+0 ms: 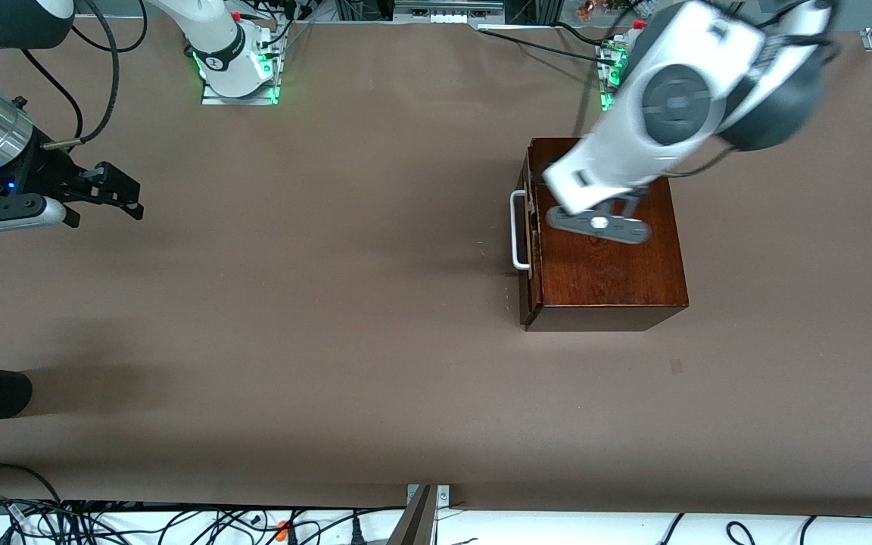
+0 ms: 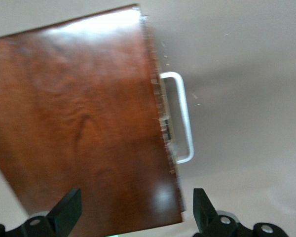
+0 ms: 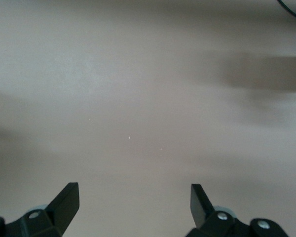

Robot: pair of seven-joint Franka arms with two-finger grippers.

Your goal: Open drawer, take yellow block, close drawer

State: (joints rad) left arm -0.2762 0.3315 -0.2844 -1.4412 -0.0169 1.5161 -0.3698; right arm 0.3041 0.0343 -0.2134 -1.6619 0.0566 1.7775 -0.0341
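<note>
Nothing looks done yet: the drawer (image 1: 530,227) sits pushed into its dark wooden box (image 1: 606,261), white handle (image 1: 518,231) untouched, and no yellow block shows, so opening, taking and closing all seem left. The left gripper (image 2: 135,210) hovers over the box top, fingers apart, handle just beside them. The right gripper (image 3: 134,205) waits over bare desk (image 1: 330,303), fingers wide apart.

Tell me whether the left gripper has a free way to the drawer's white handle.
Probably yes. The left gripper hangs open over the wooden box, and the handle juts from the drawer front with only bare table around it.
</note>
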